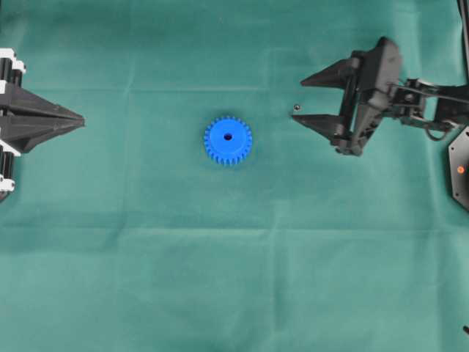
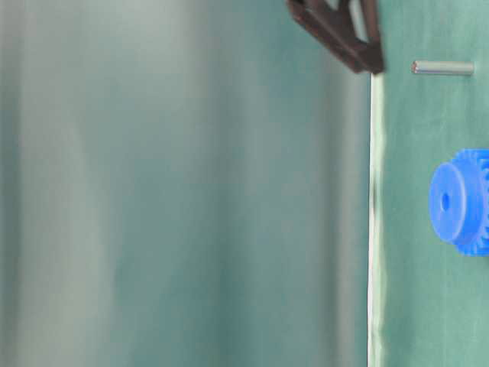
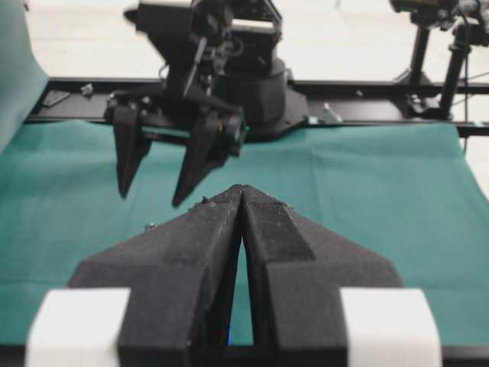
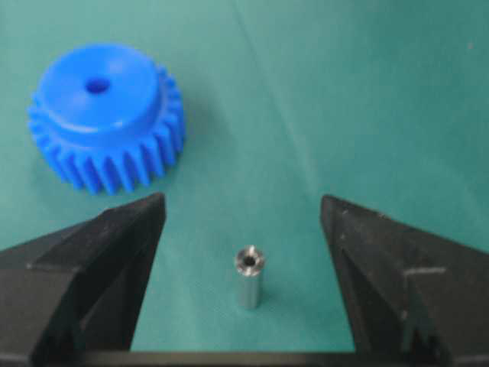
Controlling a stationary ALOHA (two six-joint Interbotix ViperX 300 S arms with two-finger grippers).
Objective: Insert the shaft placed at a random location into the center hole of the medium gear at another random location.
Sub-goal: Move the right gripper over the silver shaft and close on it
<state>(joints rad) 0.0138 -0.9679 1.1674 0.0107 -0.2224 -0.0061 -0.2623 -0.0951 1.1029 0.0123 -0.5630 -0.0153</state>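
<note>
Jaws of the right gripper [image 4: 243, 222] spread wide, bracketing the upright, untouched, short silvery metal shaft [image 4: 249, 276]; left gripper [image 3: 243, 200] pressed together, farther away.

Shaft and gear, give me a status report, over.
Right pincer open, straddling the upright shaft, not touching. Left pincer shut, parked at the edge. Medium gear flat on the cloth, center hole empty. Nothing between shaft and gear.
</note>
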